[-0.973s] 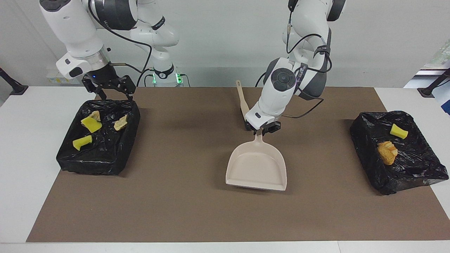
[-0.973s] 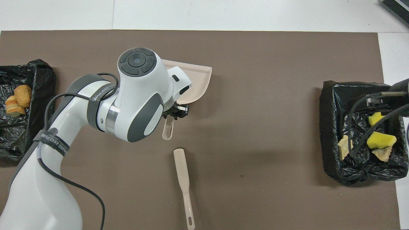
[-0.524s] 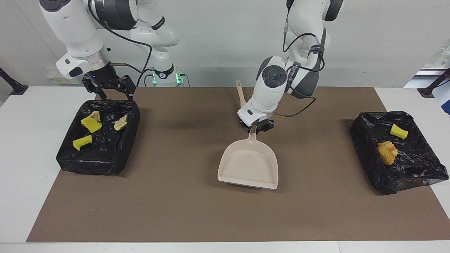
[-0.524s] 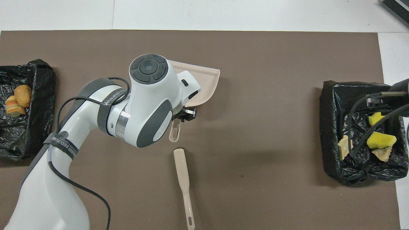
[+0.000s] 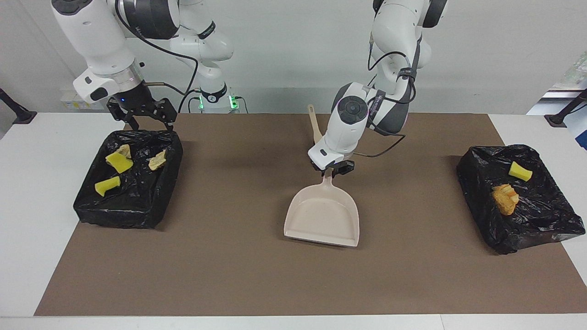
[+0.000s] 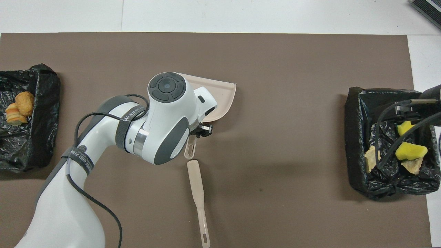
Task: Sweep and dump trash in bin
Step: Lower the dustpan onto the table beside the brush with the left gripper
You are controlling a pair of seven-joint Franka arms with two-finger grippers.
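Facing view: left gripper (image 5: pixel 331 171), jaws pinching the handle of the beige plastic dustpan (image 5: pixel 323 215) mid-counter. Right gripper (image 5: pixel 146 120), jaws spread, hangs over the black-lined bin (image 5: pixel 130 201).

Overhead view: beige flat scraper (image 6: pixel 197 195) lies nearer the robots than the dustpan (image 6: pixel 220 96).

White arms (image 5: pixel 101 32), grey joints, black cables (image 6: pixel 86 203), black jaws.

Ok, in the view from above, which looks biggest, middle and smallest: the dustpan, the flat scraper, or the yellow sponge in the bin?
1. The dustpan, although the left arm hides part of it.
2. The scraper, long but thin.
3. The yellow sponge, smallest, in the bin at the right arm's end.
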